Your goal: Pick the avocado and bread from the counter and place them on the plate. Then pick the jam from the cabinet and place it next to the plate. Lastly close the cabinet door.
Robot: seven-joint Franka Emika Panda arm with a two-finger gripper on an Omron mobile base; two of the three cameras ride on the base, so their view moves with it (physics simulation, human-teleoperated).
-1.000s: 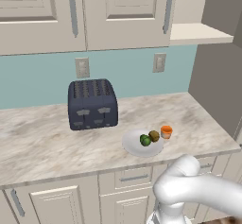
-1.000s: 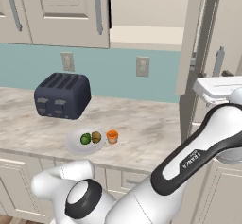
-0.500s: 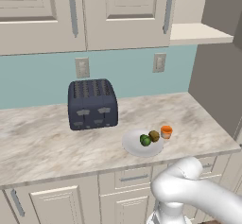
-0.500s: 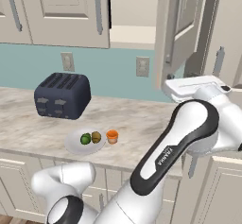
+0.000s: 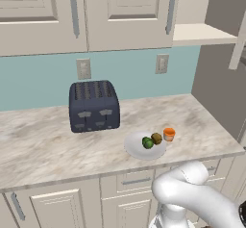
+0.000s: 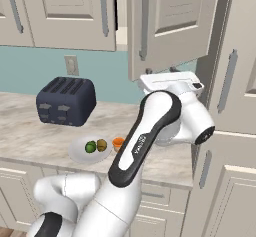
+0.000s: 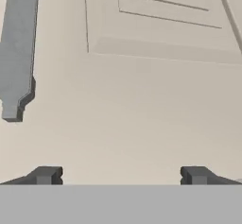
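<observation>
One white round shallow plate (image 5: 137, 150) lies on the beige marble-patterned table (image 5: 43, 145), in front of and to the right of the toaster, and on it sit one glossy green egg-shaped avocado (image 5: 147, 143) and one brown-tan lumpy bread (image 5: 156, 138), side by side and close together. One squat orange jam (image 5: 168, 134) jar with a paler lower body stands on the table just beside the plate's right rim. One dark blue-grey toaster (image 5: 94, 106) with slots on top stands further back, near two wall sockets on the pale blue backsplash. The cream cabinet (image 6: 172, 21) has panelled doors and long grey bar handles; its right door hangs open in the right base view, and a pale inner shelf (image 5: 202, 33) shows in the left base view. The pincer (image 7: 121, 175) has its two dark tips spread wide apart with nothing between them, facing the smooth panelled door face close up, a grey bar handle (image 7: 18, 53) at upper left.
</observation>
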